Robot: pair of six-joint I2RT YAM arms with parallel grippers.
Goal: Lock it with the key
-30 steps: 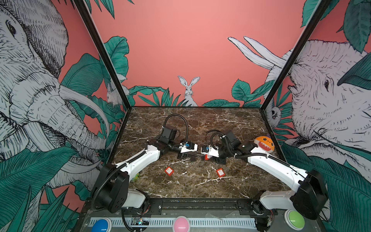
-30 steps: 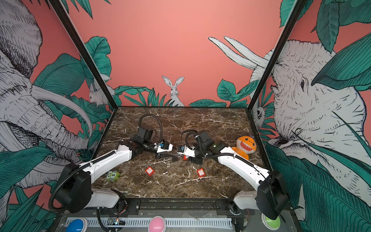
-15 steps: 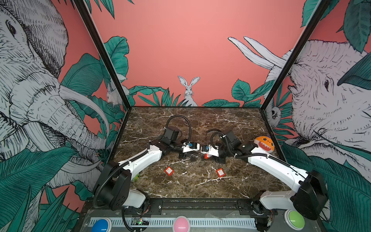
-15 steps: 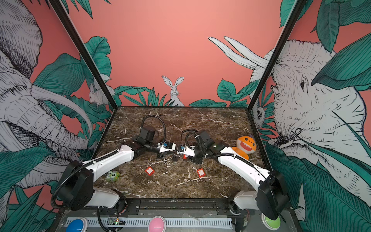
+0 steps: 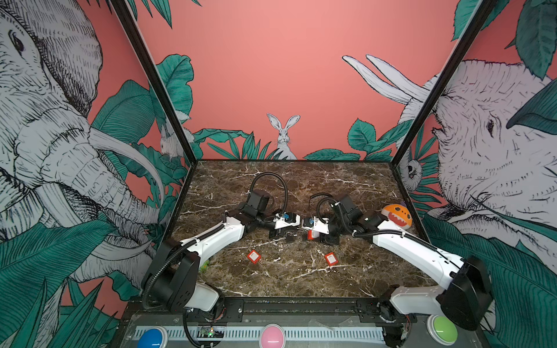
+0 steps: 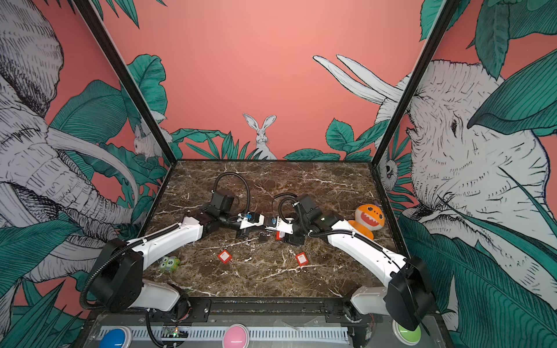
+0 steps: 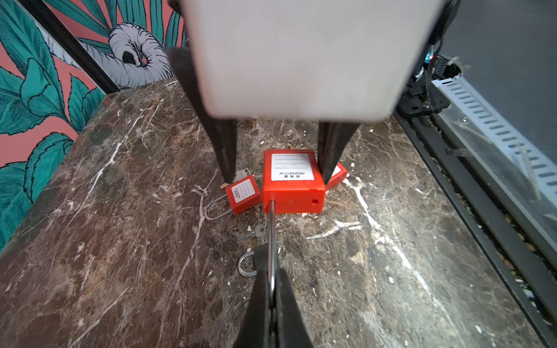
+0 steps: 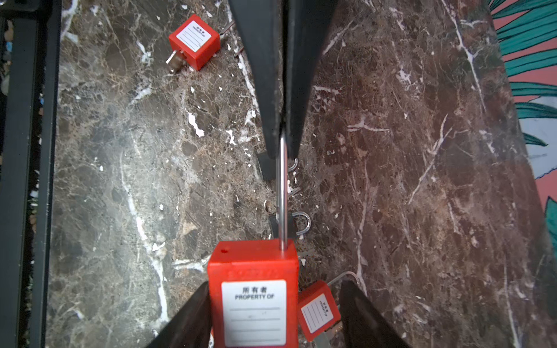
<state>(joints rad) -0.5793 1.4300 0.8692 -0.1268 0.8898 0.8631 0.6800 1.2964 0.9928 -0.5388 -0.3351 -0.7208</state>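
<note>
padlock: the big red padlock [image 7: 294, 186] is held up off the marble, roughly mid-table, strung between the two grippers with its white "PROPERTY OF" label facing up

shackle: the steel shackle [image 8: 282, 192] has one leg in the body. The other hole in the body is bare, so it's not clicked shut

left gripper: the left gripper [image 7: 272, 275] is pinched tight on the far end of the shackle, nothing else in it

right gripper: the right gripper [image 8: 275, 283] is spread wide around the padlock body. One finger [image 8: 190, 316] sits right against the side and the other has a clear gap, so no real grip there

key: a loose key [image 7: 254, 233] lies flat on the table [image 5: 301, 186] under the shackle, nobody touching it

black lock: a small black lock [image 7: 256, 262] lies just beside that key

spares: left spare [image 5: 253, 256] and right spare [image 5: 330, 258], both small and red, lie toward the front edge, well apart. A third spare [image 7: 242, 194] lies below the right gripper

toys: orange toy [image 5: 397, 215] by the right edge, green toy [image 6: 169, 264] near the front-left corner
</note>
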